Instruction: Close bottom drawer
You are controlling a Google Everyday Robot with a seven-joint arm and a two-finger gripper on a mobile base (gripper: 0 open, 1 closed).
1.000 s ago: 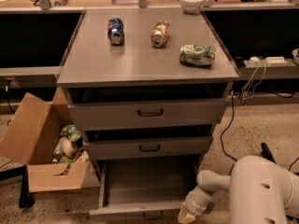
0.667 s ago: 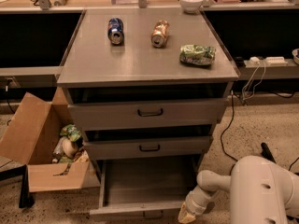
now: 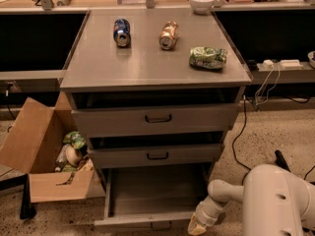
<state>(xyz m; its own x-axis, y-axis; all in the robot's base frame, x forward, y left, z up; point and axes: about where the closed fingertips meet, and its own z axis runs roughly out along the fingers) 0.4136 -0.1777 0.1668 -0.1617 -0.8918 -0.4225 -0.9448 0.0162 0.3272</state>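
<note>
While a blue can [image 3: 121, 32], a gold can [image 3: 168, 35] and a green bag [image 3: 208, 57] lie on the cabinet top [image 3: 147, 65] above a speckled floor [image 3: 268, 136], the bottom drawer [image 3: 152, 195] stands open, its near right corner just left of the gripper [image 3: 198, 224], whose grip state cannot be told.

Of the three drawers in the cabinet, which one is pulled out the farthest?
The bottom drawer: its inside floor shows, unlike the middle drawer and top drawer. The gripper is by its front's right end.
</note>
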